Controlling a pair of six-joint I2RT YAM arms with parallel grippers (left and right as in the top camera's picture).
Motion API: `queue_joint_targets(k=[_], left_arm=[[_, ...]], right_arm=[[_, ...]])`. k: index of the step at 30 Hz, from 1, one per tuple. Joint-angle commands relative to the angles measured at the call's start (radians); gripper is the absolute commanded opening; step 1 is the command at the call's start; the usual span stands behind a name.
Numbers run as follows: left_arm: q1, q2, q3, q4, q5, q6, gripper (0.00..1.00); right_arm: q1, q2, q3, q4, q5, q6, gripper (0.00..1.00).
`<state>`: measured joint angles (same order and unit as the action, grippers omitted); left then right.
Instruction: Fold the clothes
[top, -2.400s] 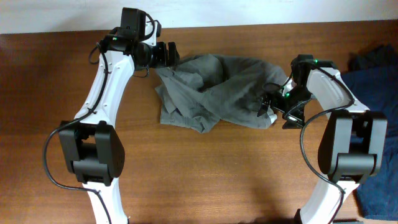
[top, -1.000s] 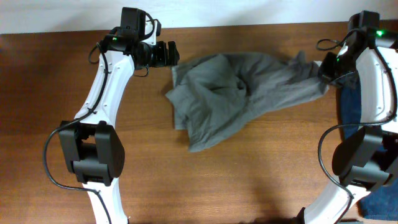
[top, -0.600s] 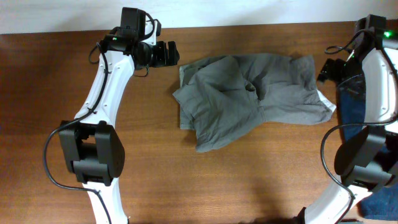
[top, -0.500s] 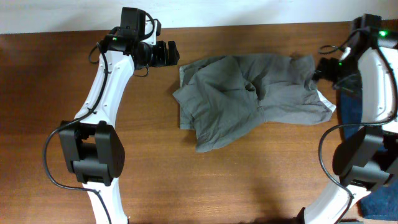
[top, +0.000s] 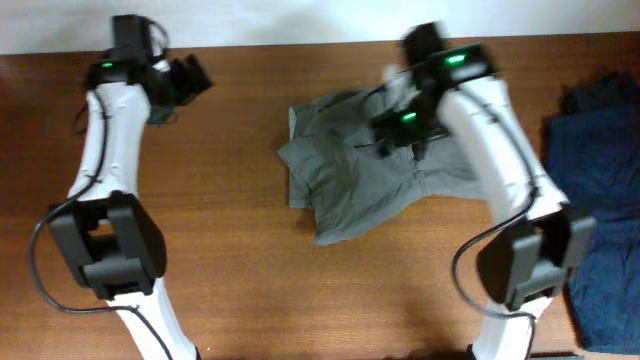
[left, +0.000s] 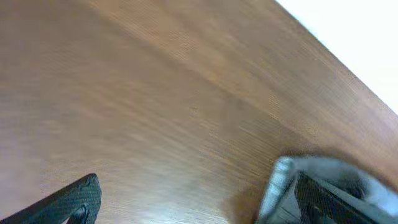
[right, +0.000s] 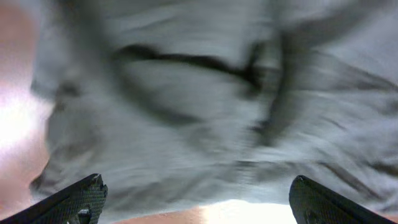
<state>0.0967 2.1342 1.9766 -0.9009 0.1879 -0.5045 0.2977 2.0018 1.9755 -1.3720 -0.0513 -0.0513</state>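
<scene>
The grey garment (top: 345, 185) lies rumpled and partly spread on the wooden table, right of centre. My right gripper (top: 395, 125) hovers over its upper middle, blurred by motion. In the right wrist view the grey cloth (right: 186, 106) fills the frame below the open, empty fingers (right: 199, 208). My left gripper (top: 193, 76) is open and empty over bare wood at the far left, apart from the garment. In the left wrist view only a pale edge of the cloth (left: 280, 183) shows beside the right finger of the open jaws (left: 199, 205).
Dark navy garments (top: 600, 190) lie piled at the table's right edge. The white wall (top: 300, 20) runs along the table's far edge. Bare wood (top: 250, 280) spans the front and left of the table.
My right gripper let go of the garment's right end and swung left over its middle. My left arm swung left, away from the cloth. The garment lies still where it was dropped.
</scene>
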Motion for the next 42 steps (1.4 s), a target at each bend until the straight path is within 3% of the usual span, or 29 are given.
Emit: queue_joint_targets(k=[1, 8, 18, 27, 42], left_arm=[[0.030, -0.003, 0.014, -0.028, -0.009, -0.049, 0.99], [0.042, -0.003, 0.014, -0.024, -0.013, -0.048, 0.99], [0.042, -0.003, 0.014, -0.010, -0.020, -0.048, 0.99], [0.042, -0.003, 0.014, -0.025, -0.021, -0.048, 0.99], [0.042, -0.002, 0.014, -0.035, -0.021, -0.040, 0.99]], right_arm=[[0.148, -0.019, 0.022, -0.037, 0.134, -0.023, 0.99], [0.377, -0.019, 0.022, -0.204, 0.156, -0.012, 0.99], [0.606, -0.017, -0.053, -0.185, 0.293, -0.013, 0.99], [0.627, -0.016, -0.332, -0.011, 0.443, -0.012, 0.99], [0.624, -0.009, -0.498, 0.219, 0.501, -0.101, 0.99]])
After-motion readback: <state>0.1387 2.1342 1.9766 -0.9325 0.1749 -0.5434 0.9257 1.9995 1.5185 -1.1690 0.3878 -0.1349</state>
